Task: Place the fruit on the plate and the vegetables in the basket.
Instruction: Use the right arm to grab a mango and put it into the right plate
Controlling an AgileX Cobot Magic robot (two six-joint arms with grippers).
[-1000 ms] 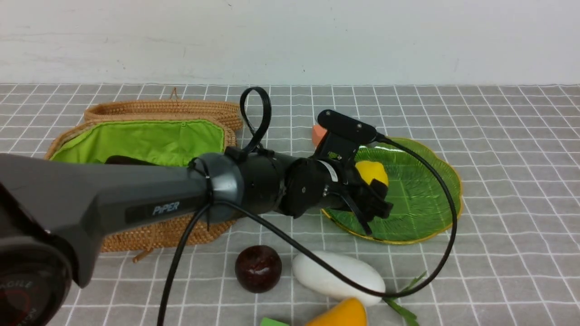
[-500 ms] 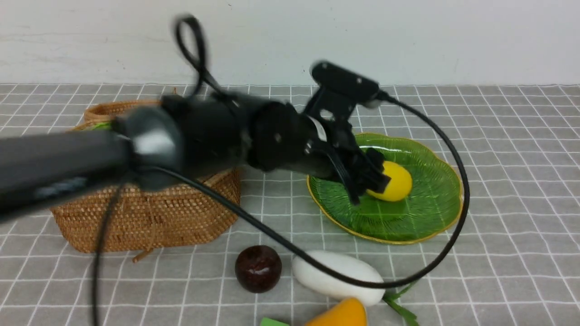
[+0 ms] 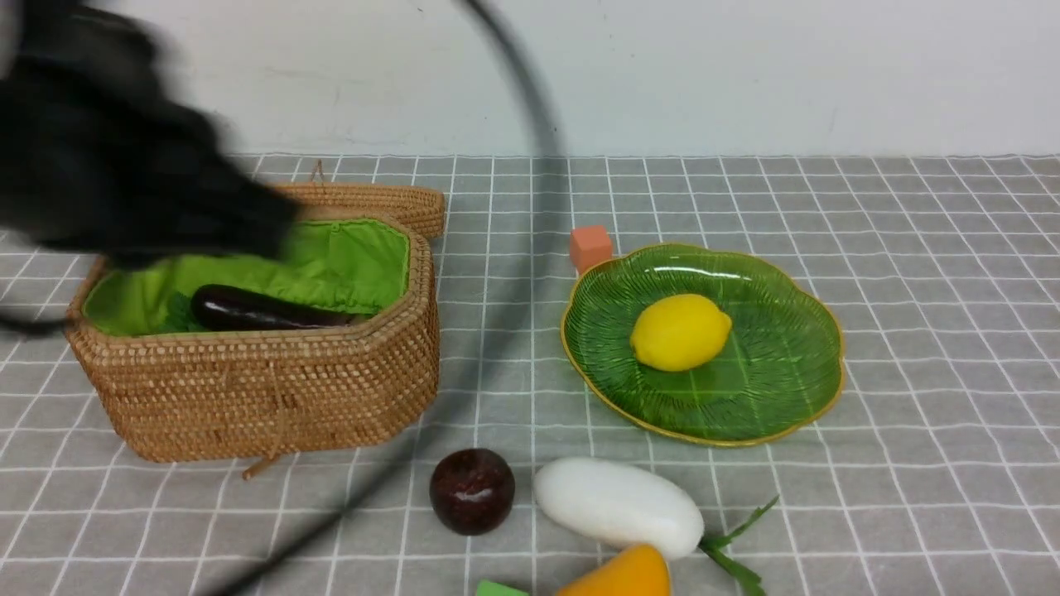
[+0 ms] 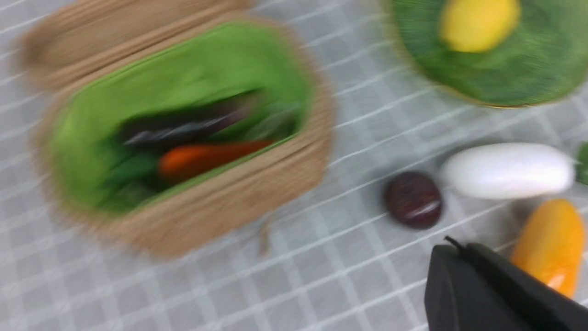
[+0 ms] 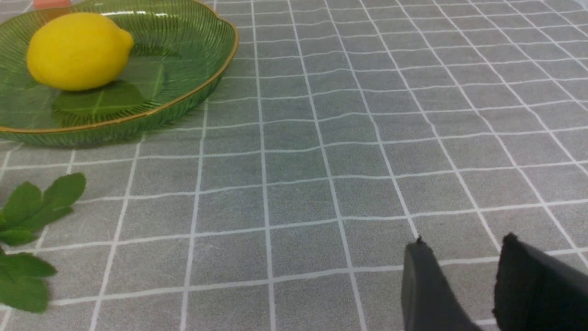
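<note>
I have one grey checked desk (image 3: 911, 248) in front of me. On it stands one woven basket (image 3: 265, 397), open, with its one lid (image 3: 364, 199) lying just behind it. My left arm (image 3: 124, 165) is a dark blur above the basket's far left corner. Only one black part of the left pincer (image 4: 477, 285) shows in the wrist view, so I cannot tell whether it is spread or clenched. The right pincer (image 5: 464, 285) hangs over bare desk, released, with its two fingers apart and nothing between them.

One green plate (image 3: 770, 389) sits to the right of the basket, apart from it.

I count three vegetables. One eggplant (image 3: 257, 308) and one carrot (image 4: 206, 156) lie side by side inside the basket. One white radish (image 3: 617, 505) lies on the desk in front of the plate.

I count three fruit. One mango (image 3: 621, 575) is at the near edge just beside the radish. One lemon (image 3: 679, 333) rests on the plate, and one dark ball (image 3: 472, 490) sits just left of the radish.

One orange cube (image 3: 590, 246) stands behind the plate's rim. One green block (image 3: 497, 589) peeks in beside the mango.
</note>
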